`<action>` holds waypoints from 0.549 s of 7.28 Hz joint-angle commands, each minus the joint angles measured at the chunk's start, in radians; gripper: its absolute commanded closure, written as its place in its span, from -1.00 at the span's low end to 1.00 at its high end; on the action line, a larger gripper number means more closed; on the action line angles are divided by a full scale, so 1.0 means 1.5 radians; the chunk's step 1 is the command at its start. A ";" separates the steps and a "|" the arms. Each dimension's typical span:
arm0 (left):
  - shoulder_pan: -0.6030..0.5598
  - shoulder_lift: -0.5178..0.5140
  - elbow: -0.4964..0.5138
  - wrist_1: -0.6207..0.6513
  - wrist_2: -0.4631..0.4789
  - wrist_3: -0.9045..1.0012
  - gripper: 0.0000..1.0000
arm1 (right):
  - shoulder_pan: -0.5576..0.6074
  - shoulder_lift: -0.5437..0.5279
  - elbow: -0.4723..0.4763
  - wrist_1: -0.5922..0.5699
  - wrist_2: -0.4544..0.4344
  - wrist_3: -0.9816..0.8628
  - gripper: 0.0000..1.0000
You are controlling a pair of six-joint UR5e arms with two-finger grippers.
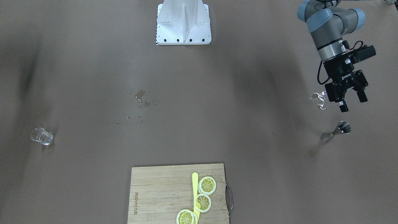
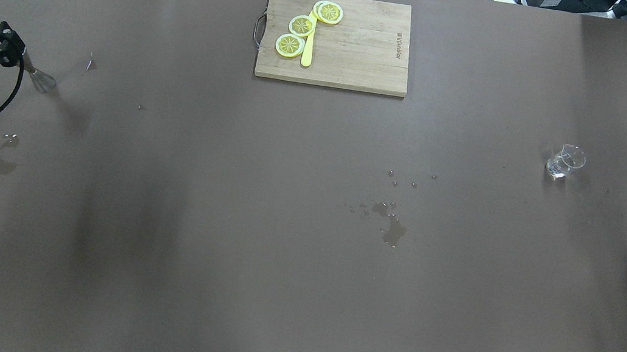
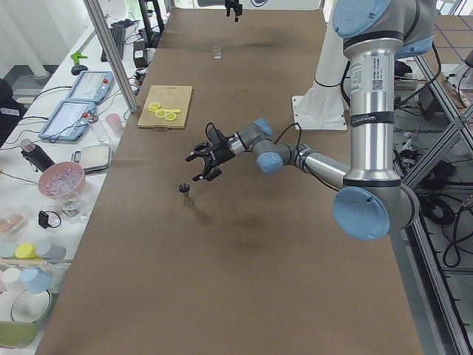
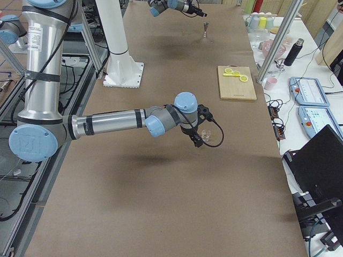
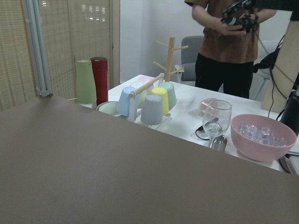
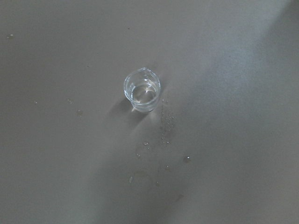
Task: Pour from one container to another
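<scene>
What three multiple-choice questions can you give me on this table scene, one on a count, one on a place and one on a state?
1. How many lemon slices lie on the wooden cutting board?
A. two
B. three
C. five

2. Where does the metal jigger stand?
A. on the cutting board
B. on the table, close to the left gripper
C. in the middle of the table

3. What state is the left gripper in?
A. open and empty
B. shut on the jigger
C. shut on a lemon slice

Answers:
1. B, since three slices show on the board in both the front-facing and the overhead view.
2. B, since the front-facing view shows it upright on the table near the gripper, far from the board.
3. A, since its fingers stand apart with nothing between them.
</scene>
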 commanded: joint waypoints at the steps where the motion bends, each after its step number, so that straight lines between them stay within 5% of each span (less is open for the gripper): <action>1: 0.042 0.004 0.043 -0.013 0.067 -0.003 -0.94 | -0.033 0.025 -0.045 0.095 -0.002 0.000 -0.98; 2: 0.070 0.003 0.064 -0.013 0.093 -0.005 -0.94 | -0.037 0.057 -0.117 0.178 0.001 0.021 -0.98; 4: 0.080 -0.007 0.115 -0.013 0.104 -0.035 -0.94 | -0.049 0.065 -0.159 0.303 0.000 0.146 -0.98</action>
